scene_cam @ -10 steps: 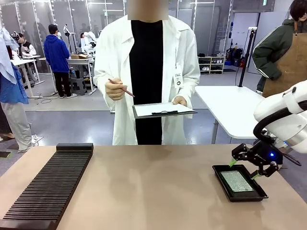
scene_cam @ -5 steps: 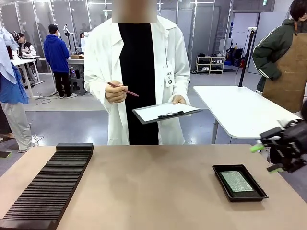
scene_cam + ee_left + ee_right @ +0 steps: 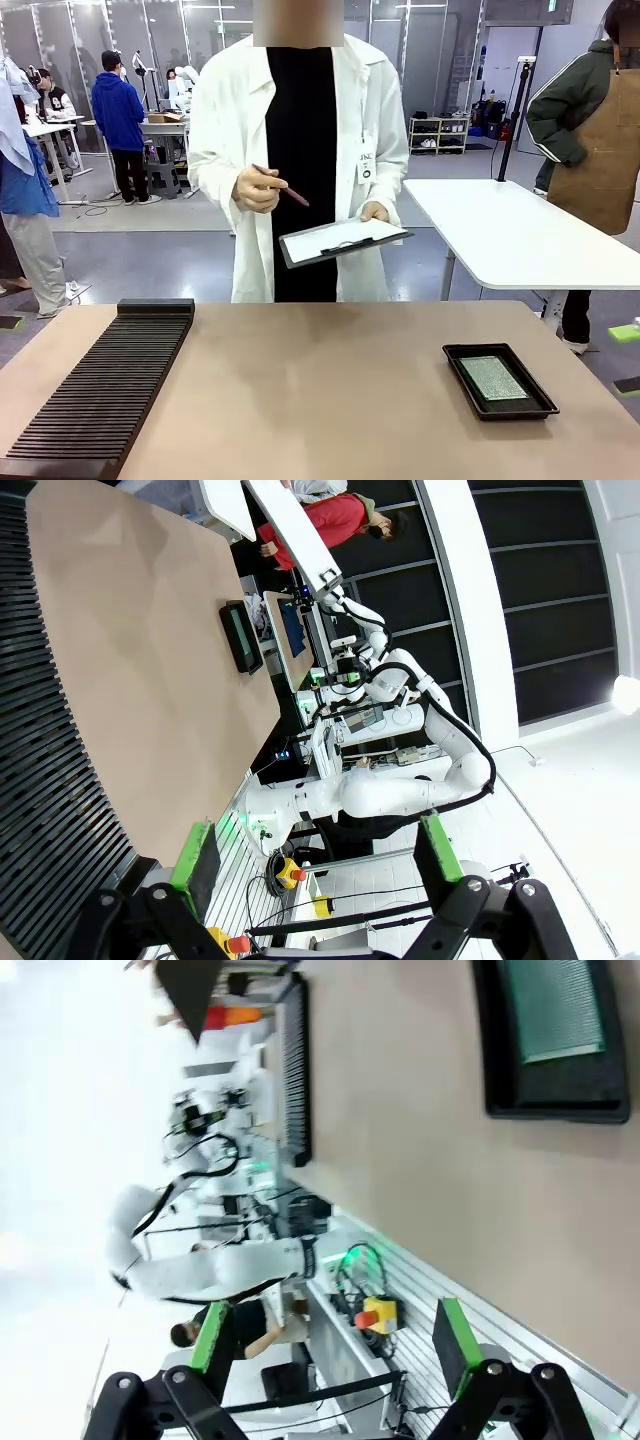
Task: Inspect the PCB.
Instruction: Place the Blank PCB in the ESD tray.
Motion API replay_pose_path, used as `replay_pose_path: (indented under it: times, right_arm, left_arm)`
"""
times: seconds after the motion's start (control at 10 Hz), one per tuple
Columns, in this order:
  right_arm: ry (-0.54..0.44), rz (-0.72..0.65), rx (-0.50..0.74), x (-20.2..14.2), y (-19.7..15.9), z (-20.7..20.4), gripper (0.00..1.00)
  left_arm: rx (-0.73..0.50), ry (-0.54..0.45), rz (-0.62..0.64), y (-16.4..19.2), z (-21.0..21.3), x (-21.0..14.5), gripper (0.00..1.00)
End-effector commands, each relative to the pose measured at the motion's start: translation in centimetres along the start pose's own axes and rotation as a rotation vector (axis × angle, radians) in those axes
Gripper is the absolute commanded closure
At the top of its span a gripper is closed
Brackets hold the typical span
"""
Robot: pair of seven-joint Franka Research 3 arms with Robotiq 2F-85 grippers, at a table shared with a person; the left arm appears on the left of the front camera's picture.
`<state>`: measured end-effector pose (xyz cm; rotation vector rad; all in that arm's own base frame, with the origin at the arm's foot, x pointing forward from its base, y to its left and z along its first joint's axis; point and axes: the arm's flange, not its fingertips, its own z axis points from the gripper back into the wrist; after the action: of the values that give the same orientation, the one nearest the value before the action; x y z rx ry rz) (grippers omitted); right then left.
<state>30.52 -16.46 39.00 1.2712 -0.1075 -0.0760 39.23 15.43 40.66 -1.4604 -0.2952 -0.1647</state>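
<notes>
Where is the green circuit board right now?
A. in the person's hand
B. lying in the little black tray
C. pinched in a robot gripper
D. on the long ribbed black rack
B: the PCB lies flat inside the black tray on the table, nothing touching it.

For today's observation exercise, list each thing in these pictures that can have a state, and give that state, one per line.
PCB: lying flat in the black tray, face up, ungripped.
Black tray: resting on the table, holding the PCB.
Left gripper: open, empty.
Right gripper: open, empty, off the table's edge.
Clipboard: held tilted in the person's hand.
Pen: held in the other hand, off the paper.
</notes>
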Motion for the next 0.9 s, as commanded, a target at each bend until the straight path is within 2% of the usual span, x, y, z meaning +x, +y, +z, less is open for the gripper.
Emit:
replay_pose_path:
  times: [0.0,0.2,0.4,0.5,0.8]
  right_arm:
    - [0.003,0.017,0.092,0.0,-1.8,0.5,0.00]
    - [0.029,0.039,0.174,0.2,-2.6,0.2,0.00]
    - [0.026,0.006,0.181,1.5,-2.9,-0.8,0.00]
    - [0.019,0.017,0.160,-0.4,-2.5,-0.4,0.00]
    - [0.019,0.017,0.160,-0.4,-2.5,-0.4,0.00]
  left_arm:
    - [-0.002,0.019,0.015,-0.4,0.3,0.2,0.00]
    - [-0.002,0.019,0.015,-0.4,0.3,0.2,0.00]
    - [-0.002,0.019,0.015,-0.4,0.3,0.2,0.00]
    - [-0.002,0.019,0.015,-0.4,0.3,0.2,0.00]
    - [-0.002,0.019,0.015,-0.4,0.3,0.2,0.00]
